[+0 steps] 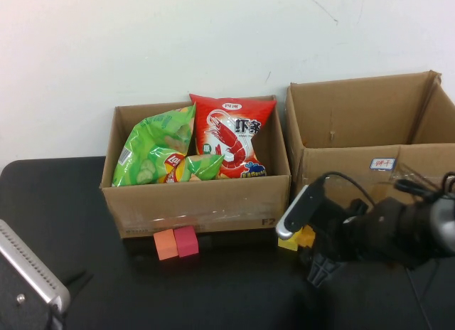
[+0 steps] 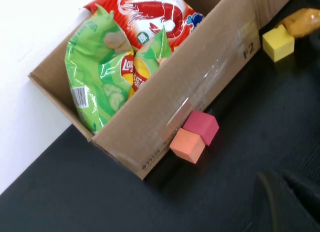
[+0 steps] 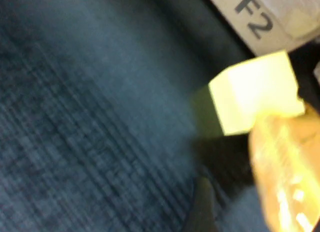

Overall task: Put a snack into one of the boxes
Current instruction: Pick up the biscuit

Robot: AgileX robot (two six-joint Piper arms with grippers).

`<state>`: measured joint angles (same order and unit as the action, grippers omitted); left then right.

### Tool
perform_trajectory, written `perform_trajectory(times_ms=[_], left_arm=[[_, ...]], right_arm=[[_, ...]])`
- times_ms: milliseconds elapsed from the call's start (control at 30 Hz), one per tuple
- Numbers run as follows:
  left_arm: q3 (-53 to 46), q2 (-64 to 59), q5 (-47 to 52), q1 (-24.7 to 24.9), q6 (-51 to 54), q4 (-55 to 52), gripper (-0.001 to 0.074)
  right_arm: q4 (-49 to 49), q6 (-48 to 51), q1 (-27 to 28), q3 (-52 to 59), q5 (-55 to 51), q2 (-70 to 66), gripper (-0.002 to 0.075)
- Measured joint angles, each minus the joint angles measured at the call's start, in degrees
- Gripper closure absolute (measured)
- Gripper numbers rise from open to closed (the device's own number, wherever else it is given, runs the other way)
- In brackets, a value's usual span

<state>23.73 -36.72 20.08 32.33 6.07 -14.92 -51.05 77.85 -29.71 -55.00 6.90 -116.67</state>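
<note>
Snack [image 2: 305,21]: orange packet on the black table [image 1: 234,287], touching the yellow block [image 2: 278,42], in front of the gap between the two boxes. Left box [image 1: 199,202] holds a green bag [image 1: 153,148] and a red bag [image 1: 229,134]; right box [image 1: 362,124] holds nothing visible. Orange block [image 1: 165,244] and pink block [image 1: 186,241] touch the left box's front. Right gripper [image 1: 320,266]: fingers apart, low beside the snack. Left gripper [image 2: 287,202]: fingers together, near the table's front left.

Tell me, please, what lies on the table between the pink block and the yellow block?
Only bare black table separates the pink block from the yellow block along the snack box's front; the high view shows it.
</note>
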Motion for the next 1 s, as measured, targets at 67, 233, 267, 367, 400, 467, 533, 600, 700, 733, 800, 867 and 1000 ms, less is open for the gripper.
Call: perform_trajectory(times_ms=[67, 233, 267, 367, 400, 467, 533, 600, 700, 733, 800, 867, 1000], left_arm=[[0.0, 0.0, -0.3, 0.0, 0.0, 0.0, 0.0736], [0.0, 0.0, -0.3, 0.0, 0.0, 0.0, 0.0736], [0.0, 0.0, -0.3, 0.0, 0.0, 0.0, 0.0736], [-0.2, 0.0, -0.3, 0.0, 0.0, 0.0, 0.0736], [-0.3, 0.0, -0.3, 0.0, 0.0, -0.1, 0.0736], [-0.7, 0.0, -0.6, 0.0, -0.1, -0.5, 0.0736], [-0.7, 0.0, -0.6, 0.0, -0.1, -0.6, 0.0736], [-0.7, 0.0, -0.6, 0.0, -0.1, -0.9, 0.0736], [-0.7, 0.0, -0.6, 0.0, -0.2, -0.9, 0.0736], [-0.7, 0.0, -0.6, 0.0, -0.2, -1.0, 0.0736], [-0.7, 0.0, -0.7, 0.0, -0.2, -1.0, 0.0736], [-0.7, 0.0, -1.2, 0.0, -0.3, -1.0, 0.0736], [-0.7, 0.0, -3.5, 0.0, -0.5, -1.1, 0.0736]], right_arm=[[0.0, 1.9, 0.0, -2.2, 1.8, -3.3, 0.0226], [-2.4, 7.9, 0.0, -2.8, 7.1, -7.2, 0.0227], [-3.4, 8.7, 0.0, -2.8, 8.1, -7.5, 0.023], [-7.0, 10.4, 0.0, -2.8, 10.6, -7.8, 0.029], [-8.1, 11.1, 0.0, -2.8, 11.1, -7.8, 0.0337], [-9.7, 12.0, 0.0, -2.8, 11.7, -7.8, 0.0461], [-11.2, 12.4, 0.0, -2.8, 11.8, -7.8, 0.0595], [-15.3, 13.6, 0.0, -2.8, 11.8, -7.8, 0.0683], [-23.3, 16.6, 0.0, -2.8, 11.8, -6.5, 0.0707], [-27.3, 18.4, -0.1, -2.7, 11.8, -5.8, 0.0711], [-36.3, 22.8, -0.1, -2.4, 11.8, -3.1, 0.0715], [-43.3, 26.6, -0.1, -2.0, 11.8, -0.4, 0.0717], [-48.0, 29.4, -0.5, 0.4, 9.6, 6.5, 0.0717]])
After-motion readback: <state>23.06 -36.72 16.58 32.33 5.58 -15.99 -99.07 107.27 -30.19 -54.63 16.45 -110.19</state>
